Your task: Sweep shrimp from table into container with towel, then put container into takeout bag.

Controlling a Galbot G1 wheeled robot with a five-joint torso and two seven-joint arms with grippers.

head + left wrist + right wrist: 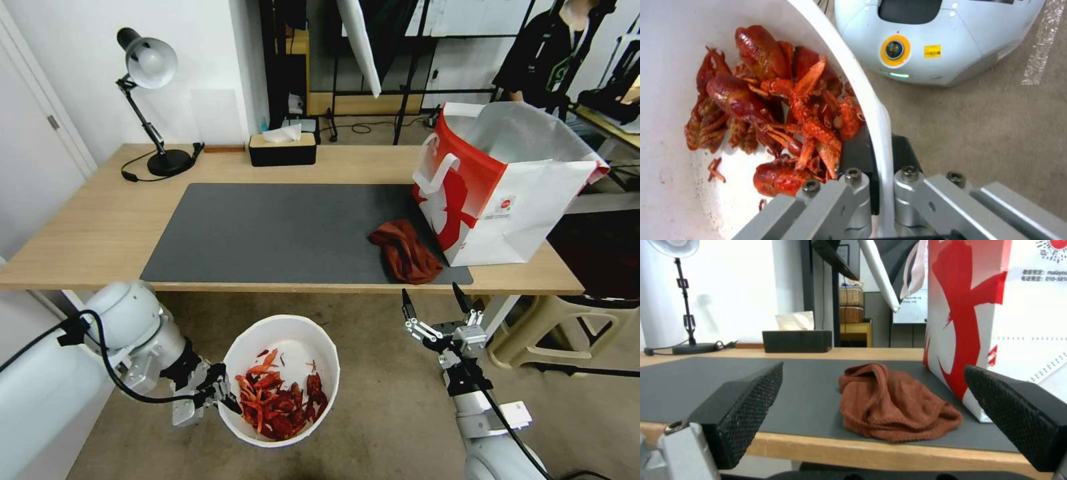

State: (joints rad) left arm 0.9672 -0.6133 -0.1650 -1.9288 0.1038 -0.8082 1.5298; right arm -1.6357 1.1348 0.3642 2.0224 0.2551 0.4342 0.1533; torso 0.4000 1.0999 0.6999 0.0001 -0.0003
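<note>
From the head view, the left gripper [223, 397] clamps the rim of the container [283, 327], held below the desk [87, 227] edge with the shrimp [277, 403] heaped inside. The right gripper [433, 307] hangs empty, jaws wide, just before the towel [405, 252], which lies beside the takeout bag [507, 193].

In the left wrist view, the jaws pinch only a short stretch of thin wall [878, 133]; on the lift toward the bag the bowl could well tilt and spill.

The right wrist view shows the towel [893, 403] crumpled between spread fingers [746, 403].
</note>
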